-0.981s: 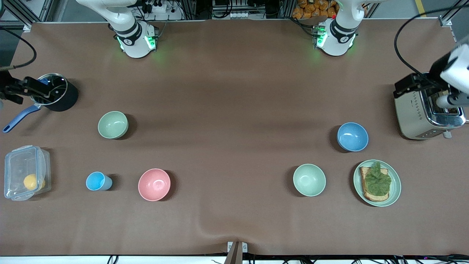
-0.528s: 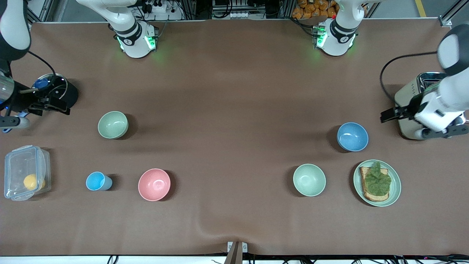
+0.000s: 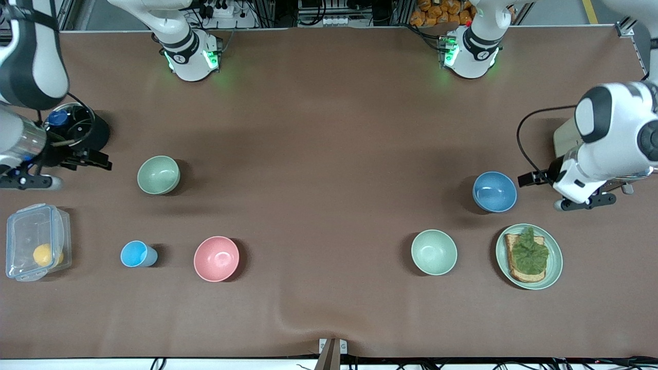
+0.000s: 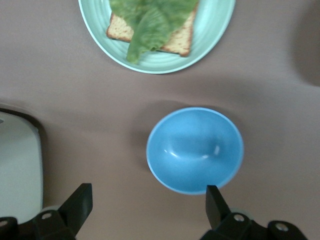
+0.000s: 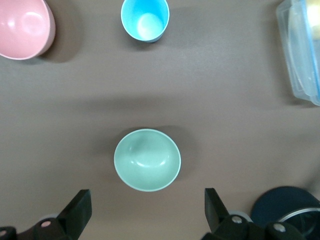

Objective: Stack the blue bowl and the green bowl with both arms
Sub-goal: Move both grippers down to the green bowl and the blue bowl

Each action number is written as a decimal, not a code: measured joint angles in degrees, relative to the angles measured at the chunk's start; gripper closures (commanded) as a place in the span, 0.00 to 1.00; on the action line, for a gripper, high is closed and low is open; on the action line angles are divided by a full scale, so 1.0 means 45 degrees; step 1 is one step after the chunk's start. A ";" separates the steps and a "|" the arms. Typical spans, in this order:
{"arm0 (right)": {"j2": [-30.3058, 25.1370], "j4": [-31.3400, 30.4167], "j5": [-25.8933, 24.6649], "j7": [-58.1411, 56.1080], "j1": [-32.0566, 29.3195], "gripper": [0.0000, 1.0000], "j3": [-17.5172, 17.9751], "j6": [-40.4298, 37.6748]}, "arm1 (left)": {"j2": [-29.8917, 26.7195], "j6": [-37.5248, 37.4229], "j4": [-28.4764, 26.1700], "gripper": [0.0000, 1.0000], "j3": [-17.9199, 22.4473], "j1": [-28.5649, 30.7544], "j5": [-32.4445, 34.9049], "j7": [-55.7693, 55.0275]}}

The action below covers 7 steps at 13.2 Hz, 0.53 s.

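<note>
On the table: a brown cloth with bowls spread out toward both ends, nothing stacked yet.
Blue bowl: the blue bowl sits upright toward the left arm's end, a bit farther from the front camera than the plate with toast and a lettuce leaf on it.
Green bowl: the green bowl, the duller sage one, sits upright toward the right arm's end, well apart from the blue bowl, with nothing in it.
Other green bowl: a mintier bowl stands near the plate, closer to the front camera than the blue bowl.
Left gripper: the left gripper hangs over the cloth just beside the blue bowl, between it and the toaster. Fingers spread wide, holding nothing; in the wrist view the bowl shows ahead of the fingers, off toward the right-hand one.
Right gripper: the right gripper hangs over the cloth between the green bowl and the dark pot. Also spread wide with nothing in it, and the green bowl lies just ahead of the fingers.
Other stuff: a pink bowl and a small light-blue cup sit closer to the front camera than the green bowl, plus a clear plastic box with something round and yellow inside.
</note>
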 measured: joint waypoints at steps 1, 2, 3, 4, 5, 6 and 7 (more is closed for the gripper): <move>0.0148 -0.0300 0.0000 -0.0205 -0.0004 0.00 -0.0007 0.0508 | 0.0439 0.0206 -0.0001 0.00 0.0000 0.0123 0.0000 0.0051; 0.0293 -0.0649 -0.0001 -0.0417 -0.0014 0.00 -0.0014 0.1153 | 0.0810 0.0277 -0.0001 0.00 -0.0003 0.0145 0.0000 0.0052; 0.0456 -0.1042 -0.0001 -0.0610 -0.0027 0.00 -0.0017 0.1707 | 0.1148 0.0314 -0.0003 0.00 -0.0021 0.0143 0.0000 0.0052; 0.0642 -0.1391 -0.0001 -0.0748 -0.0035 0.00 -0.0020 0.2004 | 0.1431 0.0401 -0.0001 0.00 -0.0040 0.0142 0.0000 0.0052; 0.0851 -0.1669 -0.0001 -0.0813 -0.0037 0.00 -0.0021 0.2191 | 0.1672 0.0542 0.0000 0.00 -0.0051 0.0141 0.0000 0.0052; 0.1110 -0.1853 -0.0001 -0.0901 -0.0038 0.00 -0.0020 0.2382 | 0.1855 0.0631 0.0004 0.01 -0.0052 0.0142 0.0000 0.0052; 0.1381 -0.1946 -0.0002 -0.1131 -0.0062 0.00 -0.0023 0.2577 | 0.1994 0.0711 0.0005 0.02 -0.0052 0.0146 0.0000 0.0052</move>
